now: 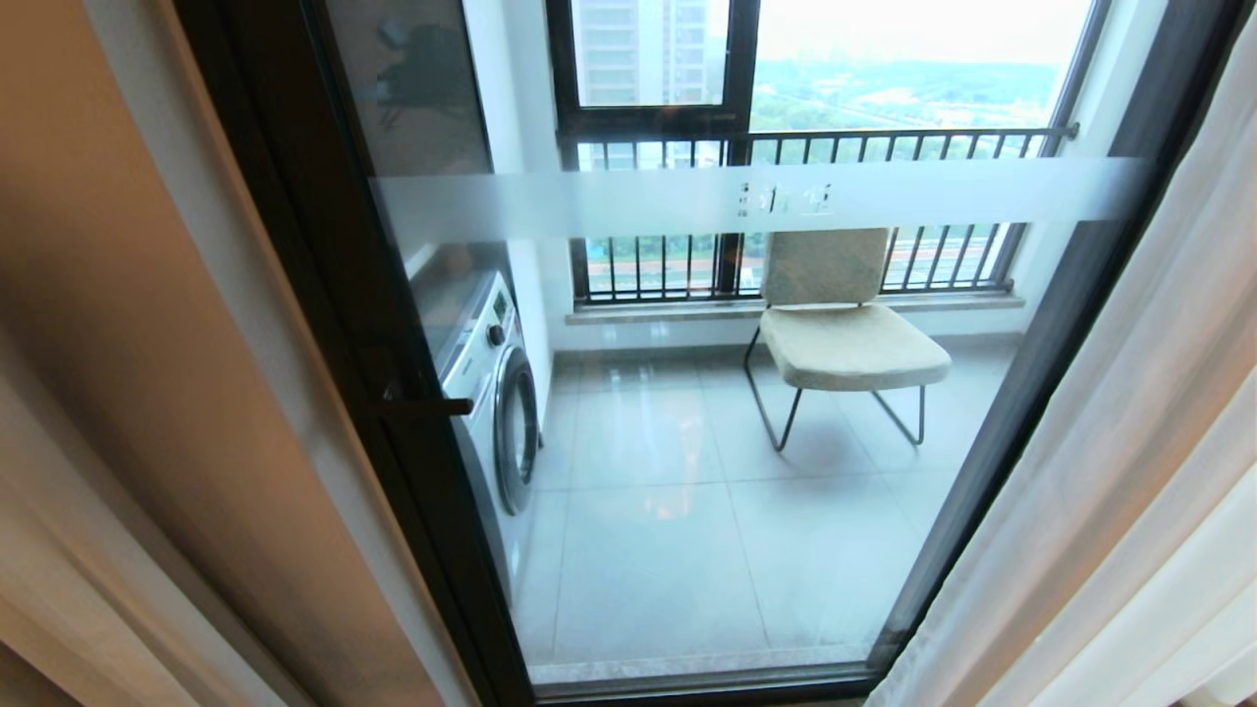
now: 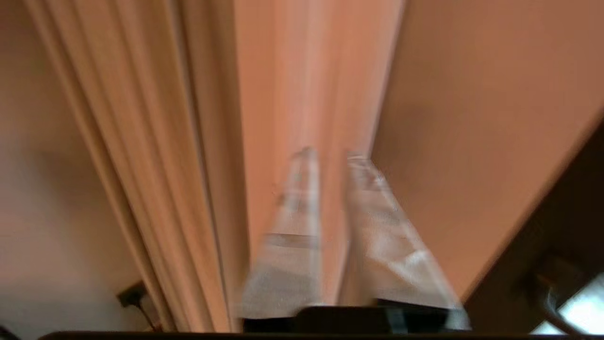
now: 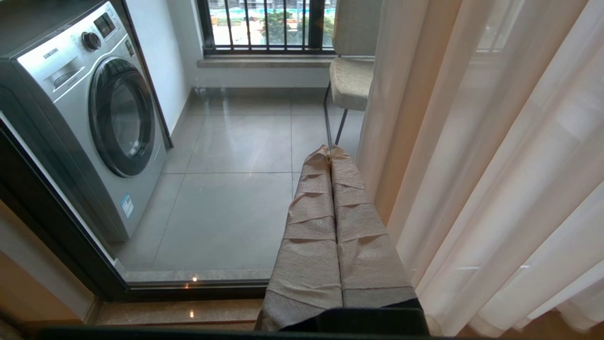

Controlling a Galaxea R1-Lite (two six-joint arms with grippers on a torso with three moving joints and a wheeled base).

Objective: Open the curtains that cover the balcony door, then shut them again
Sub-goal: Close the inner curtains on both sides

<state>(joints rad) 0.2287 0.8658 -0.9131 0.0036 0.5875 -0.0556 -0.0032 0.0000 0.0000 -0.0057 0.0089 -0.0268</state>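
1. My left gripper [image 2: 330, 156], fingers slightly parted and grasping nothing, points at the beige curtains [image 2: 155, 156].
2. My right gripper [image 3: 330, 153] is clenched, empty, beside sheer curtains.
3. The door [image 1: 687, 196] fills mid-frame, uncovered.

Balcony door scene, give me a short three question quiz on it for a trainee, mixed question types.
1. True or false: the curtains are drawn across the balcony door, hiding the glass.
2. Which appliance stands behind the glass on the balcony's left? A) washing machine B) fridge C) dishwasher
3. Fill in: the right gripper has its fingers pressed ____, holding nothing.

Key
1. False: the glass is uncovered, with fabric gathered at both sides.
2. A
3. together

The left gripper points at the beige curtain; its fingertips show a narrow gap.
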